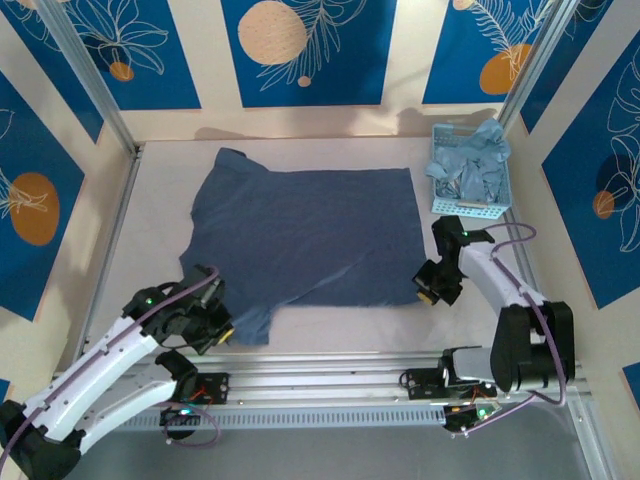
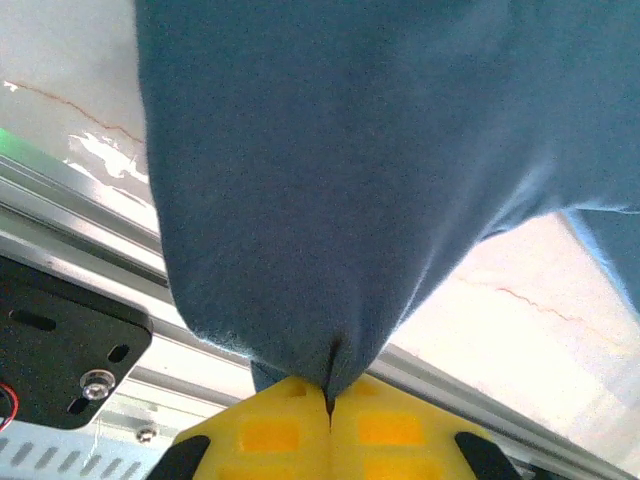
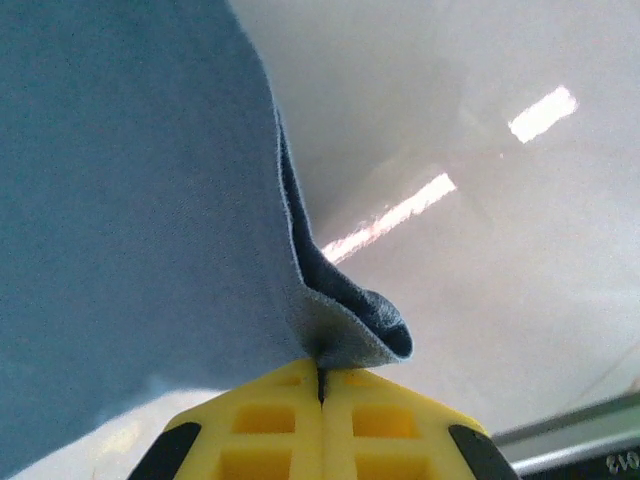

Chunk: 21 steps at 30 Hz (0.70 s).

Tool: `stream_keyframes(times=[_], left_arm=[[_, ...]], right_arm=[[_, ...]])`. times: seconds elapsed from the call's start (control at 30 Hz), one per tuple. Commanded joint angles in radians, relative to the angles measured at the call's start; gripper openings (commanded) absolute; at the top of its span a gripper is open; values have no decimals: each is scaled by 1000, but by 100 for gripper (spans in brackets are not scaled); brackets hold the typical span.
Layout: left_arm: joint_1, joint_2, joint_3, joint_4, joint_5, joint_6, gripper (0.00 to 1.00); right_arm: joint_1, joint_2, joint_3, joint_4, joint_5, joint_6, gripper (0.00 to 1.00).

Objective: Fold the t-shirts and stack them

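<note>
1. Lying spread over the middle of the pale grey table (image 1: pixel 160 200), the large dark slate-blue cloth t-shirt (image 1: pixel 310 235) is mostly flat. 1 sleeve sticks out at its far left corner and another at its near left corner.
2. The left gripper (image 1: pixel 222 322) sits at the shirt's near left corner, on the sleeve there. In the left wrist view its 2 yellow fingers (image 2: pixel 270 435) are pressed together, with a gathered bunch of the dark cloth pinched between their tips.
3. The right gripper (image 1: pixel 425 290) sits at the shirt's near right corner. In the right wrist view its 2 yellow fingers (image 3: pixel 265 425) meet with no gap, nipping a doubled-over bit of the shirt's edge, which curls into a small loop just above the tips.
4. The light blue perforated plastic basket (image 1: pixel 470 207) stands at the far right of the table, apart from the dark shirt. It holds the crumpled paler blue-grey t-shirts (image 1: pixel 468 165), heaped above its rim.
5. A silver metal rail (image 1: pixel 330 372) runs along the table's near edge, between the 2 arm bases.
</note>
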Motion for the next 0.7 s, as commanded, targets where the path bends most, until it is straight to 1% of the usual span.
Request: stream_keyframes(times=[0.0,0.1,0.2,0.37,0.5,0.67], left_arm=[[-11,9,65,-189,-43,-81,0],[-10,66,99,-99,-96,-59,0],[0,164,149,-16,-149,-32,0],[60,350,260,124,-173,84,0],[123,488,393,119,-179,219,0],[213,580,504,106,-185,328,0]], right_arm=[[23,-11,19,-84,-35,84,0],[18,19,42,-76,-49,110,0],[10,63,83,-68,-68,129,0],[-36,137,141,-46,-105,130,0],[-51,178,208,-58,-110,128,0],[-72,214,286,-70,-98,123,0]])
